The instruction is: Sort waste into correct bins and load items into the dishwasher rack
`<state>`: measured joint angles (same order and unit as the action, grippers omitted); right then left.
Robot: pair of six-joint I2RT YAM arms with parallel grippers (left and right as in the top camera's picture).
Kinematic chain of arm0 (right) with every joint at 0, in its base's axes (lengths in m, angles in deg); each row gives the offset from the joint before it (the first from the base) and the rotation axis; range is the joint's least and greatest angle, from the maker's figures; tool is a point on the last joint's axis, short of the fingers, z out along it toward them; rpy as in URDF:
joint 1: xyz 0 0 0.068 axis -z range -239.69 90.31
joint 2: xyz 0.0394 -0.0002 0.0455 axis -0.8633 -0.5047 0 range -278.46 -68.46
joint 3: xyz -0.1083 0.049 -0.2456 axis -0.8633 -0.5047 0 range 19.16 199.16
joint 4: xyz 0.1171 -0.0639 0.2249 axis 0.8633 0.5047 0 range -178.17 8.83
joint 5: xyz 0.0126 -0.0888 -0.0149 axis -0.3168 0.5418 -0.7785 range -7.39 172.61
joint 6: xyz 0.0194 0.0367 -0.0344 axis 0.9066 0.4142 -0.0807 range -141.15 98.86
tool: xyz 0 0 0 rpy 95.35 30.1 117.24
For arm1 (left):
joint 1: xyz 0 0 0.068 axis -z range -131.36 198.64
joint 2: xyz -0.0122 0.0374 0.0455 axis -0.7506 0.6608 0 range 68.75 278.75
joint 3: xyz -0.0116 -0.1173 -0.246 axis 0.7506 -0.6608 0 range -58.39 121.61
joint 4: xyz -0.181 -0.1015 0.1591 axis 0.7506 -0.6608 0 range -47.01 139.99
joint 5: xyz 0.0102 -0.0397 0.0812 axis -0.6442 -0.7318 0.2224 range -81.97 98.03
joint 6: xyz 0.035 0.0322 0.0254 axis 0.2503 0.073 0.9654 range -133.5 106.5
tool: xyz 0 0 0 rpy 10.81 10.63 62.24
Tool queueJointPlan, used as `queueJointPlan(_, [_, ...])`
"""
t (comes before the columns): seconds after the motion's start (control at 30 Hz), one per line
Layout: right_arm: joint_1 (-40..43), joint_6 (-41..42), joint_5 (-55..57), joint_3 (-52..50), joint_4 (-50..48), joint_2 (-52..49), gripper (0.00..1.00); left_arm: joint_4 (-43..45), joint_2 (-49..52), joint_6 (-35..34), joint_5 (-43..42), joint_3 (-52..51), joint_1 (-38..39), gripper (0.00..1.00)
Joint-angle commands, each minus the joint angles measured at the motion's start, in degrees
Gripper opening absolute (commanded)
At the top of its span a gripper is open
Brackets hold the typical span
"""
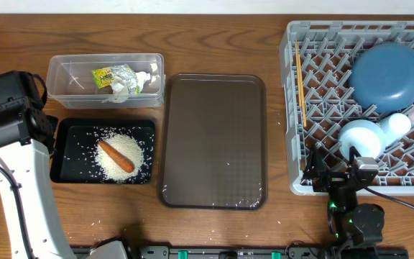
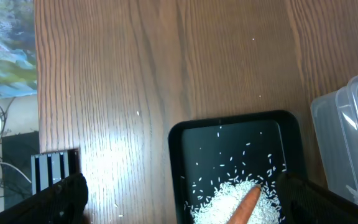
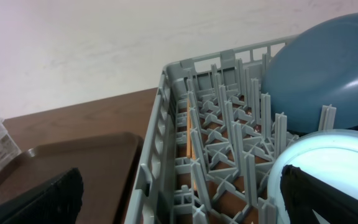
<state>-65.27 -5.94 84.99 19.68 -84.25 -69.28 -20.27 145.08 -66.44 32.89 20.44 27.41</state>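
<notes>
wrapper point(image 1: 108, 75): yellow-green print, lettering illegible; location: clear tub point(image 1: 69, 88); neighbour: crumpled paper point(image 1: 139, 82)

The overhead view is lit brightly and evenly from above, and only soft, short shadows are cast. Small glints are seen along the 6 o'clock rim of the brown serving tray point(image 1: 214, 205). In the left wrist view a pale glare is thrown on the wooden table point(image 2: 104, 93) at 8 o'clock, and the left gripper's fingers point(image 2: 58, 199) are rendered dark and blurred. In the right wrist view the wall point(image 3: 104, 43) is washed out, the light-blue bowl point(image 3: 334, 162) at 5 o'clock is overexposed, and the right gripper's fingers point(image 3: 42, 199) are out of focus.
</notes>
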Motion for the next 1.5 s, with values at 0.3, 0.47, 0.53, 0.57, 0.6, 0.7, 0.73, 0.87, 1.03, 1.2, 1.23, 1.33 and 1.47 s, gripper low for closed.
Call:
queueJointPlan(0.3, [-0.5,-1.1,0.6,-0.2,0.1,0.5,0.99,-0.2,0.1,-0.9,1.3,0.1,-0.2,0.99])
queueJointPlan(0.47, [-0.5,-1.1,0.6,-0.2,0.1,0.5,0.99,-0.2,0.1,-0.9,1.3,0.1,-0.2,0.99])
queueJointPlan(0.53, [-0.5,-1.1,0.6,-0.2,0.1,0.5,0.99,-0.2,0.2,-0.9,1.3,0.1,-0.2,0.99])
queueJointPlan(0.57, [-0.5,-1.1,0.6,-0.2,0.1,0.5,0.99,-0.2,0.3,-0.9,1.3,0.1,-0.2,0.99])
queueJointPlan(0.6, [-0.5,-1.1,0.6,-0.2,0.1,0.5,0.99,-0.2,0.3,-0.9,1.3,0.0,-0.2,0.99])
queueJointPlan(0.7, [-0.5,-1.1,0.6,-0.2,0.1,0.5,0.99,-0.2,-0.6,-0.9,1.3,0.0,-0.2,0.99])
queueJointPlan(0.73, [-0.5,-1.1,0.6,-0.2,0.1,0.5,0.99,-0.2,-1.0,-0.9,1.3,0.0,-0.2,0.99])
queueJointPlan(0.87, [-0.5,-1.1,0.6,-0.2,0.1,0.5,0.99,-0.2,-4.3,-0.9,1.3,-0.7,-0.2,0.99])
queueJointPlan(1.03, [-0.5,-1.1,0.6,-0.2,0.1,0.5,0.99,-0.2,-9.2,-0.9,1.3,-2.8,-0.2,0.99])
queueJointPlan(1.2, [-0.5,-1.1,0.6,-0.2,0.1,0.5,0.99,-0.2,-15.4,-0.9,1.3,-7.0,0.0,0.99])
queueJointPlan(1.23, [-0.5,-1.1,0.6,-0.2,0.1,0.5,0.99,-0.2,-16.7,-0.9,1.3,-8.3,0.3,0.99])
queueJointPlan(1.33, [-0.5,-1.1,0.6,-0.2,0.1,0.5,0.99,-0.2,-20.1,-0.9,1.3,-12.8,2.4,0.99])
queueJointPlan(1.47, [-0.5,-1.1,0.6,-0.2,0.1,0.5,0.99,-0.2,-25.9,-0.9,1.4,-21.5,7.1,0.98])
